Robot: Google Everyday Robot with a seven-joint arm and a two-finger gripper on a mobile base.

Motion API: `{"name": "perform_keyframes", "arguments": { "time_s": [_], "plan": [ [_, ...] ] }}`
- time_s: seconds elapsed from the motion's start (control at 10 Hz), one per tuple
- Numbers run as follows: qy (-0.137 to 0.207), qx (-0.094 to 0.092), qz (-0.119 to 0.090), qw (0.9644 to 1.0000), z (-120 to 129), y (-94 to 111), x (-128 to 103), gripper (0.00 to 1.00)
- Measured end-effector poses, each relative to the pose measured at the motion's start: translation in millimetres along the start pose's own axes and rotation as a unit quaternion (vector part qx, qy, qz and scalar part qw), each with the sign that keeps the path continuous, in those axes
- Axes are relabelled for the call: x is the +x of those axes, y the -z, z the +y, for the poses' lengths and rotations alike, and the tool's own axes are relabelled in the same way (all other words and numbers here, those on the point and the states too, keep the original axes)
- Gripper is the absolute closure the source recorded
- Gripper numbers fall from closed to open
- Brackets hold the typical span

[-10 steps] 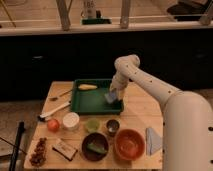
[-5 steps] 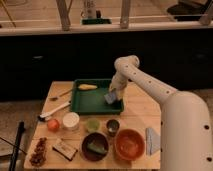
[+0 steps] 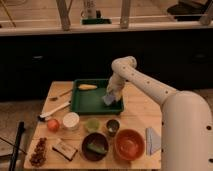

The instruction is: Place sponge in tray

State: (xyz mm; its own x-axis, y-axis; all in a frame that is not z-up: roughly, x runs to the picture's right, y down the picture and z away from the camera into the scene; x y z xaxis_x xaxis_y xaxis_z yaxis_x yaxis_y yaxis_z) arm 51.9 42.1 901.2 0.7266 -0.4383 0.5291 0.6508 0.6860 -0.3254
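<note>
The dark green tray (image 3: 85,102) lies at the back middle of the wooden table, with a yellow item (image 3: 87,87) at its far edge. My white arm reaches down from the right, and my gripper (image 3: 111,95) hangs over the tray's right end. It is shut on the small blue-grey sponge (image 3: 108,100), which sits low over the tray floor near the right rim. I cannot tell whether the sponge touches the floor.
In front of the tray stand a white cup (image 3: 71,120), a green cup (image 3: 92,124) and a metal cup (image 3: 112,126). Nearer are a dark bowl (image 3: 95,146), an orange bowl (image 3: 129,143), a pale blue cloth (image 3: 152,140) and a brown-and-white block (image 3: 65,149). A brush (image 3: 52,111) lies left.
</note>
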Motion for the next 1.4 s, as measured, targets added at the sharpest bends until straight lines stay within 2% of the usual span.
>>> {"name": "perform_keyframes", "arguments": {
  "time_s": [0.5,1.4],
  "plan": [
    [0.032,-0.001,-0.006,0.9995,-9,-3,-14,1.00],
    [0.080,-0.034,-0.027,0.9958,-37,-22,-30,1.00]
  ]
}}
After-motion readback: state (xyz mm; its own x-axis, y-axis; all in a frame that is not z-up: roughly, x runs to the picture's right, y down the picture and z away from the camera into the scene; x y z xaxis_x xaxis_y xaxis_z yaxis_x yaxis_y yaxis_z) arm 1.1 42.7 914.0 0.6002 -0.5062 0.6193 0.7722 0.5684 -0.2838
